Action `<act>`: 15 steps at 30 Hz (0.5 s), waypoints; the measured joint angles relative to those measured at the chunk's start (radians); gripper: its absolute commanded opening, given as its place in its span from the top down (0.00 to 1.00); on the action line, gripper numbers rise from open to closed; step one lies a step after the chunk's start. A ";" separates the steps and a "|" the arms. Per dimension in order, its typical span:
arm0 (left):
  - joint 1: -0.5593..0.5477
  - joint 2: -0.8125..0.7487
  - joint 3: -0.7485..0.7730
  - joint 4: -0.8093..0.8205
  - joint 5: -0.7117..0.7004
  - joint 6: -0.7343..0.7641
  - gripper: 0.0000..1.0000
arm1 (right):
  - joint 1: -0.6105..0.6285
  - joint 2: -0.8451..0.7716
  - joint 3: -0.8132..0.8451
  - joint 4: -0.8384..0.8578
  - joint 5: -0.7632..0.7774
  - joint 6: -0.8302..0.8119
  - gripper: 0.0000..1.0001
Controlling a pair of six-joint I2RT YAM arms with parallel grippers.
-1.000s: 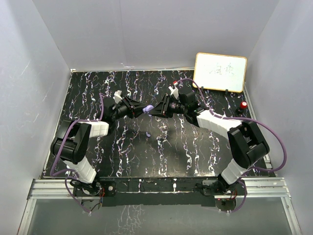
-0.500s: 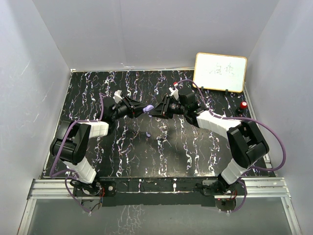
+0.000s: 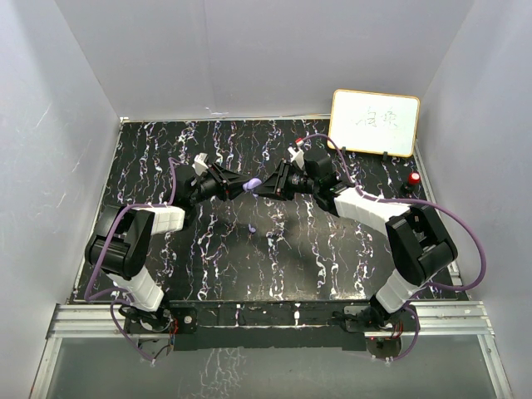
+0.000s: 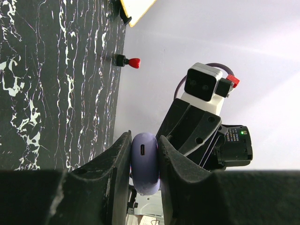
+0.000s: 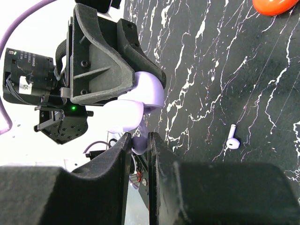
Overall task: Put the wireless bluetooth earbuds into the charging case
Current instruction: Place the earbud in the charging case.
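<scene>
Left hand (image 3: pixel 243 186) faces right hand (image 3: pixel 261 189) tip-to-tip; loose earbud (image 3: pixel 251 229) on table (image 3: pixel 208 259) below.

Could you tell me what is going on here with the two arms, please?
The left gripper holds the purple charging case in its fingers, raised off the table, with the lid open. The right gripper pinches a purple earbud and has it right at the open case, though it is not visibly seated. A second earbud lies loose on the table below.
</scene>
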 measured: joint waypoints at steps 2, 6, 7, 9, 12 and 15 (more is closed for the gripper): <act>0.000 0.000 0.000 0.000 0.000 0.000 1.00 | -0.003 0.000 0.000 0.001 0.001 0.002 0.87; 0.000 0.000 0.000 0.000 -0.002 0.000 1.00 | -0.005 0.000 0.000 0.001 0.005 0.002 0.87; 0.000 0.000 0.000 0.000 -0.003 0.000 1.00 | -0.005 0.000 0.000 0.001 0.005 0.003 0.87; 0.000 0.000 0.000 0.000 -0.003 0.000 1.00 | -0.006 0.000 0.000 0.001 0.007 0.003 0.87; 0.000 0.000 0.000 0.000 -0.004 0.000 1.00 | -0.006 0.000 0.000 0.001 0.008 0.003 0.87; 0.000 0.000 0.000 -0.001 -0.006 0.001 1.00 | -0.007 0.000 -0.001 0.002 0.008 0.003 0.87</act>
